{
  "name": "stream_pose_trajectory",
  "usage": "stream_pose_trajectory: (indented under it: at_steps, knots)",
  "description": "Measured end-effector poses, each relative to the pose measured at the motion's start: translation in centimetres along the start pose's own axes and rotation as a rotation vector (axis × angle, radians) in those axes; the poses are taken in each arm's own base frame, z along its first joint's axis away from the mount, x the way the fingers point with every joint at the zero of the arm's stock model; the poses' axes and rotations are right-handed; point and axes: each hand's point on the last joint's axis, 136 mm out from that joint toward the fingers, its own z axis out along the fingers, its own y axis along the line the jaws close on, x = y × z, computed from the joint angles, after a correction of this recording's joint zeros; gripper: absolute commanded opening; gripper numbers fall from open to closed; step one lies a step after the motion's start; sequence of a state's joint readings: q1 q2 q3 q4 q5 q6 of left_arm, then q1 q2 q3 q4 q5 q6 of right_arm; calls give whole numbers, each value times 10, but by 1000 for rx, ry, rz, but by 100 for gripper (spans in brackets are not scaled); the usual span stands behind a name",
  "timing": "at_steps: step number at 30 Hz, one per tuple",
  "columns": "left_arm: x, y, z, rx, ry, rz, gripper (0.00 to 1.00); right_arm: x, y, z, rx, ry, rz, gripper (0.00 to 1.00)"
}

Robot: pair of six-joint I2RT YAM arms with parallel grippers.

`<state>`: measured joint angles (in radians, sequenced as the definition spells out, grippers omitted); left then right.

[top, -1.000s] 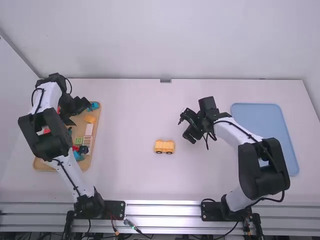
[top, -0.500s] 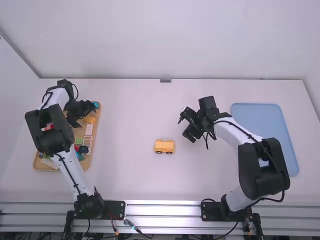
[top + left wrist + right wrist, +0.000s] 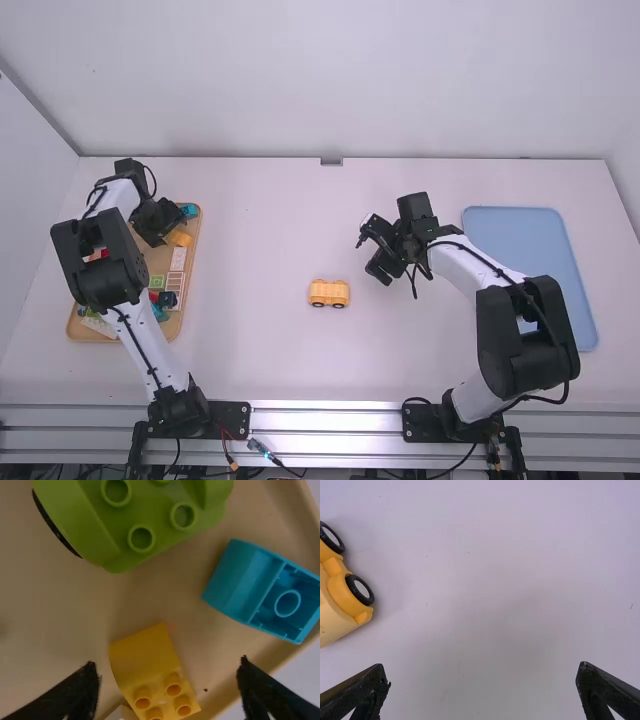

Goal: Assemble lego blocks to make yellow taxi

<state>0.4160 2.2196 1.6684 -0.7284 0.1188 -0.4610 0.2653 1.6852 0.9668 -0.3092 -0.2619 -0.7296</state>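
On the white tbl [image 3: 250, 360], wheeled yellow base [image 3: 328, 293] sits mid-surface – our L gripper [image 3: 167, 675] has swung over the tray's [image 3: 195, 228] yellow block [image 3: 145, 655], spread & empty like R gripper [image 3: 482, 672], so prob. we grab that next.

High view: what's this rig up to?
Looks like a taxi build. The open left gripper is over the tray, a yellow block between its fingers but not gripped. The yellow wheeled piece sits on the table; the right gripper hangs nearby, open and empty.
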Motion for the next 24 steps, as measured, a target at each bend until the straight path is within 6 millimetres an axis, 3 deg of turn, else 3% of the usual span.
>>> stream_pose_trajectory:
  at_steps: [5,6,7,8,10,12,13,14,24]
  knots:
    - [8,4,6,-10,19,-1,67,0,0,0,0,1,-2,99]
    - [9,5,8,-11,23,-5,64,0,0,0,-1,0,-1,99]
    - [9,7,9,-16,21,-9,56,0,0,0,-1,0,-4,99]
    - [9,7,9,-16,18,-5,54,0,0,0,0,1,-5,99]
    - [6,7,11,-15,4,-9,34,0,0,0,-1,0,-1,99]
    - [5,6,11,-12,-1,-15,23,0,0,0,-1,0,-3,99]
    - [6,6,11,-13,0,-16,8,0,0,0,-1,1,-3,99]
    - [5,6,11,-12,-1,-18,4,0,0,0,0,1,-4,99]
    - [6,7,8,-14,9,-35,2,0,0,0,0,0,-10,99]
